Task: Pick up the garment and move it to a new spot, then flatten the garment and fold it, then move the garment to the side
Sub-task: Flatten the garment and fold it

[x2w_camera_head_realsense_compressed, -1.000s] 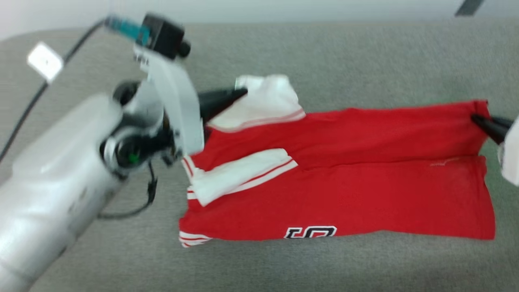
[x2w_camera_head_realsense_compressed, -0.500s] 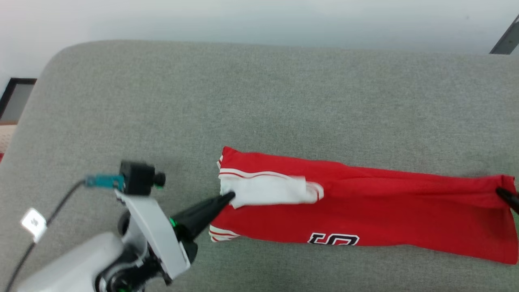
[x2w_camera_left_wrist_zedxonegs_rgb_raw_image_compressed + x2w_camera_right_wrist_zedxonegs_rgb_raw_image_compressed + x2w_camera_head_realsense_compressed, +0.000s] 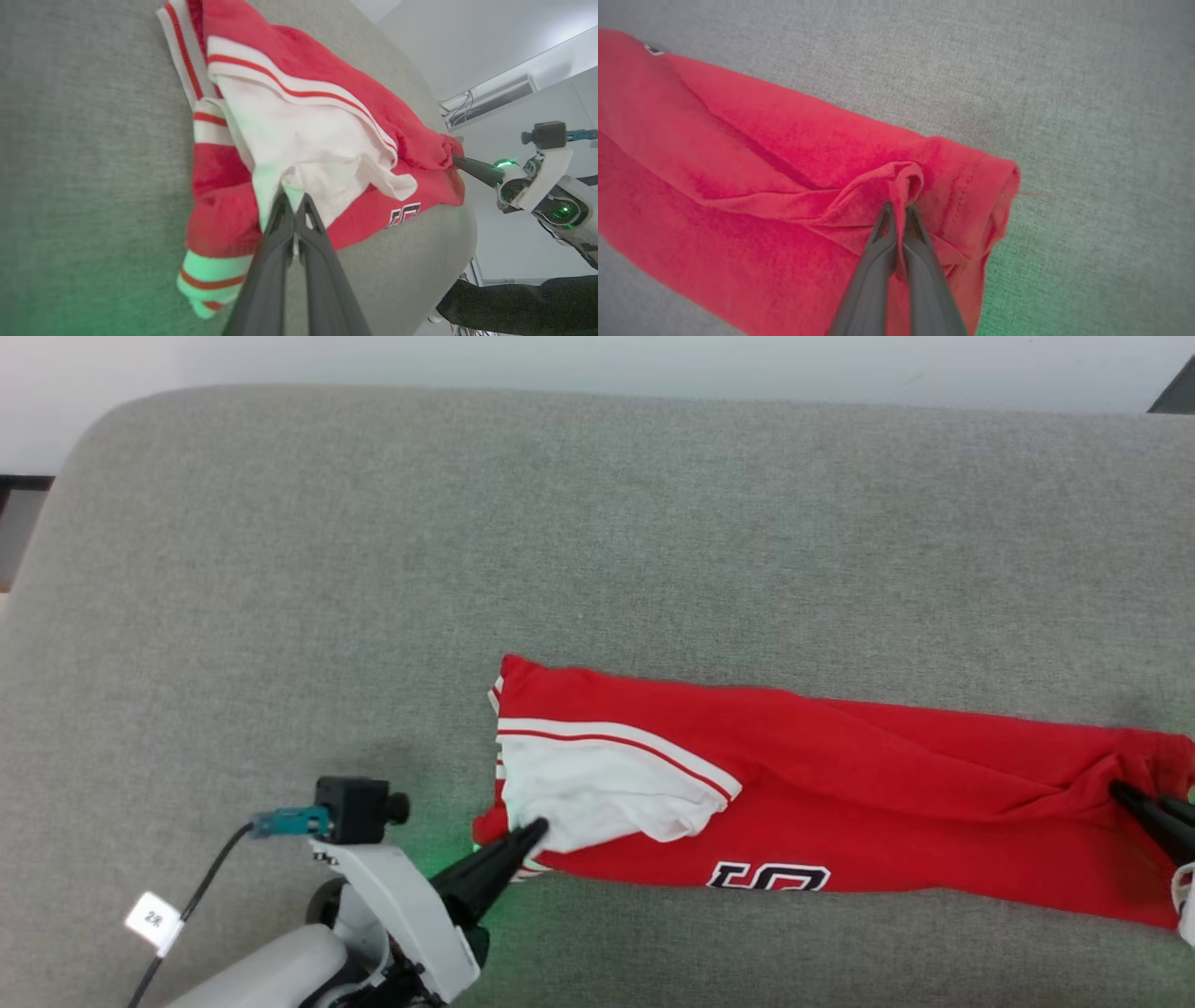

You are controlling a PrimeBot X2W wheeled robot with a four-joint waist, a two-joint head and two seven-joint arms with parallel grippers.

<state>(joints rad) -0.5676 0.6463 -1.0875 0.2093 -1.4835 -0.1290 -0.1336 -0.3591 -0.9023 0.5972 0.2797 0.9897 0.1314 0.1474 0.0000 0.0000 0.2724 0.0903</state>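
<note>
Head view: the garment (image 3: 840, 775) lies folded lengthwise on the grey bench (image 3: 373, 569); left fingers (image 3: 495, 870) pinch its white inner flap, right fingers (image 3: 1144, 812) pinch its red hem. Black lettering (image 3: 767, 875) is half-hidden, unreadable.

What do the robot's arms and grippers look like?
The left gripper and right gripper each have two long, tapered dark fingers. Behind each sits a white bracket carrying a small black camera with a teal plug. A black cable with a white tag trails from the left one. The left forearm is pale grey; green lights glow at the wrists.
</note>
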